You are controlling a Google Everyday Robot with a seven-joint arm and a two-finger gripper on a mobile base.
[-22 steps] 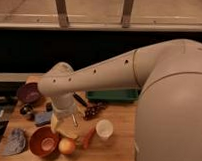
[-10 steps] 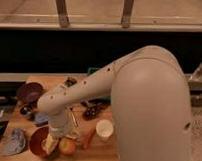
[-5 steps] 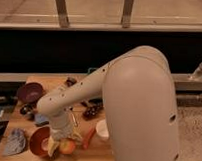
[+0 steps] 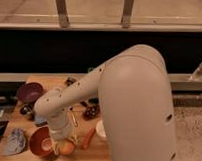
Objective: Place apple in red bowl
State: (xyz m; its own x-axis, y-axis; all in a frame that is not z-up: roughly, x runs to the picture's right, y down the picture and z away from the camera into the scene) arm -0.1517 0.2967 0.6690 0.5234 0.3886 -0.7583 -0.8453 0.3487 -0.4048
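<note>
The apple (image 4: 67, 148), small, round and yellow-orange, rests on the wooden table near its front edge. The red bowl (image 4: 38, 142), shallow with a paler circle inside, sits just left of it, almost touching. My gripper (image 4: 62, 142) hangs from the white arm at a slant down onto the apple's upper left side, between the apple and the bowl's right rim. The wrist covers part of the apple and the bowl's rim. The bowl holds nothing that I can see.
A purple bowl (image 4: 30, 91) stands at the back left. A long orange carrot-like thing (image 4: 88, 137) and a white cup (image 4: 100, 129) lie right of the apple. A dark object (image 4: 91, 112) sits mid-table. A blue cloth (image 4: 15, 141) lies at the front left.
The arm has swung closer to the camera and the gripper has come down from above the table onto the apple. The apple and the red bowl have stayed in place.
</note>
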